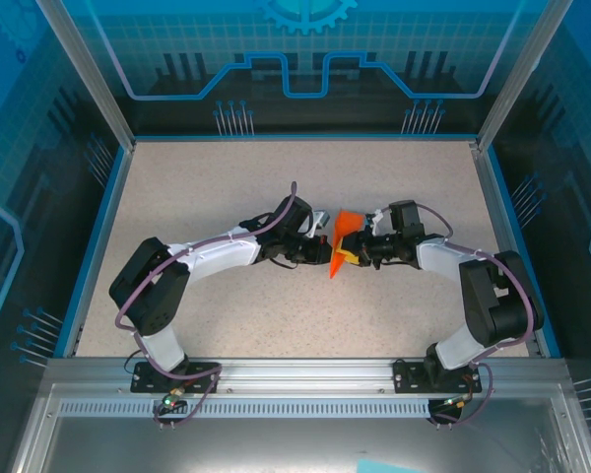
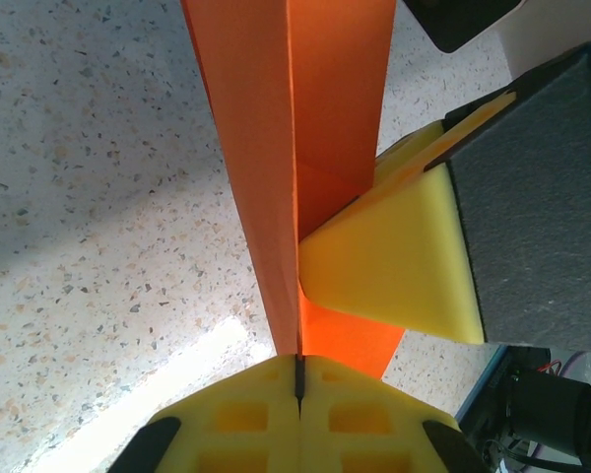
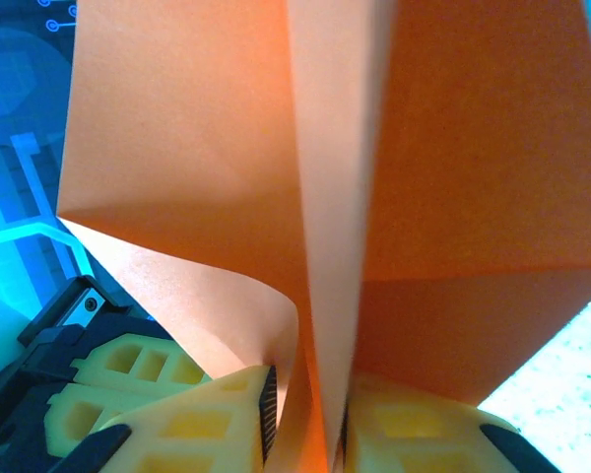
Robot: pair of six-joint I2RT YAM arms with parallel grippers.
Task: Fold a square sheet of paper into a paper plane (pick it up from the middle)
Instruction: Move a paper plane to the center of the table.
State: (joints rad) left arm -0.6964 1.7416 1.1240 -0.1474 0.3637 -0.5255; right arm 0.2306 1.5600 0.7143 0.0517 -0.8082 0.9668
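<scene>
**Over the table's middle, both grippers on the orange plane**

Above the middle of the table (image 1: 227, 177) sits the paper plane (image 1: 343, 232). It is bright orange and folded narrow, with a sharp crease down its length and flat panels spreading to either side. One lower flap curls loose, and the narrow end points toward the table's near edge.

Our left gripper (image 2: 298, 379) reaches in from the table's left half. Its yellow pads are pressed together with the crease pinched between them. Our right gripper (image 3: 305, 424) comes from the table's right half. Its fingers (image 3: 414, 429) stand narrow, closing on the plane, and the folded layers fill the slot between the pads. From the left wrist we see one right finger's wedge tip touching the fold just beside our left grip, so the two grippers crowd each other across the paper.

Purple cables (image 1: 227, 239) loop along both arms over the speckled surface. Blue printed walls (image 1: 295, 59) ring the table's far side and flanks. An aluminium rail (image 1: 295, 374) at its near edge carries our bases.
</scene>
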